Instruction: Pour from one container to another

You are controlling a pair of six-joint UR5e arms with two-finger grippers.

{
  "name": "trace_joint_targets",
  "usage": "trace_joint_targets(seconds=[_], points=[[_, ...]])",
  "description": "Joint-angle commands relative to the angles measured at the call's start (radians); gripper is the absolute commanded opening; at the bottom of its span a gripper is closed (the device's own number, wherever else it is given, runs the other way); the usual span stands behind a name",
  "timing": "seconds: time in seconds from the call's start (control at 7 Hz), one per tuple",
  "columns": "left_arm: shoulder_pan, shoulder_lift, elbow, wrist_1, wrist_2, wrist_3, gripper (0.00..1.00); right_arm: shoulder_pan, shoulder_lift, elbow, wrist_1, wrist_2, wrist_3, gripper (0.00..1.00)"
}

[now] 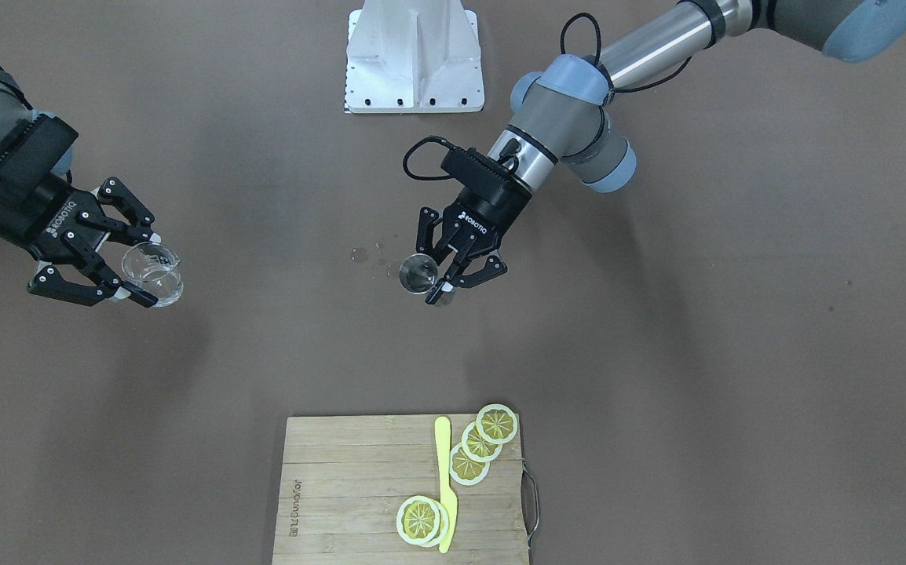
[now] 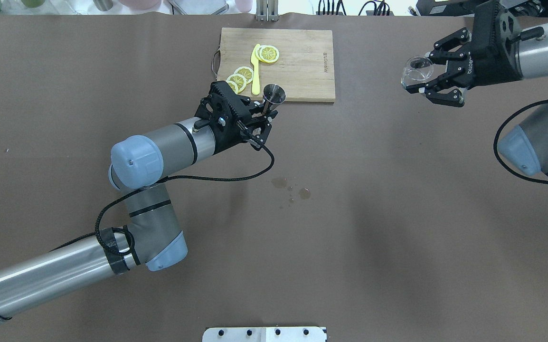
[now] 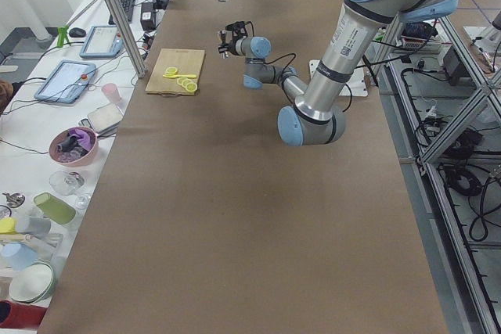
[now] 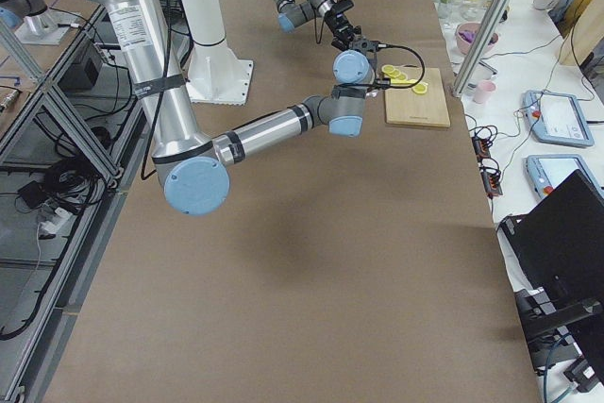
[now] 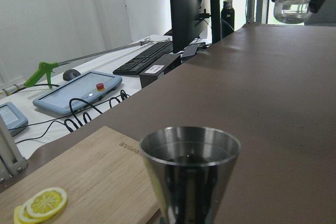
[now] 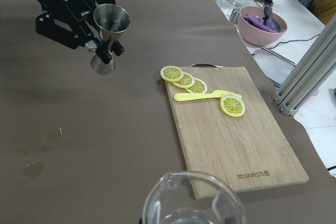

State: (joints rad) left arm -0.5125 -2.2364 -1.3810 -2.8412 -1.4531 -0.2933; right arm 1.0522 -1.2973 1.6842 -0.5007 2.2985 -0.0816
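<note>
In the left wrist view the jigger (image 5: 190,174) fills the lower middle. Its foot is cut off by the bottom edge and the left jaws do not show there at all. Something dark sits in its cup, too dim to name. In the right wrist view only the rim and spout of the glass (image 6: 194,200) rise from the bottom edge. Whether it holds liquid is hard to tell. The side views show both vessels too small to read.

The left jaws are closed on the jigger's narrow waist, cup upright, clear of the desk (image 1: 657,353). The right jaws grip the glass by its wall, also off the desk. The two vessels are well apart. Wet spots (image 2: 297,190) mark the desk.
</note>
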Motion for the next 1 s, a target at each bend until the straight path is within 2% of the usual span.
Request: trace_joint_targets(seconds=[0.0,0.29,0.57,0.86], points=[[0.000,-0.011,0.005,-0.015,-0.030,0.020,0.00,-0.001,-0.040,0.066,-0.044,-0.007,-0.038,0.00],[0.002,-0.017,0.008,-0.011,-0.033,-0.047,0.00,-0.011,-0.028,0.084,-0.129,-0.008,-0.174,0.00],[0.002,-0.014,0.020,-0.014,-0.035,-0.047,0.00,-0.050,0.019,0.130,-0.249,-0.010,-0.199,0.00],[0.003,-0.015,0.020,-0.012,-0.041,-0.047,0.00,-0.116,0.085,0.130,-0.320,-0.063,-0.201,0.00]])
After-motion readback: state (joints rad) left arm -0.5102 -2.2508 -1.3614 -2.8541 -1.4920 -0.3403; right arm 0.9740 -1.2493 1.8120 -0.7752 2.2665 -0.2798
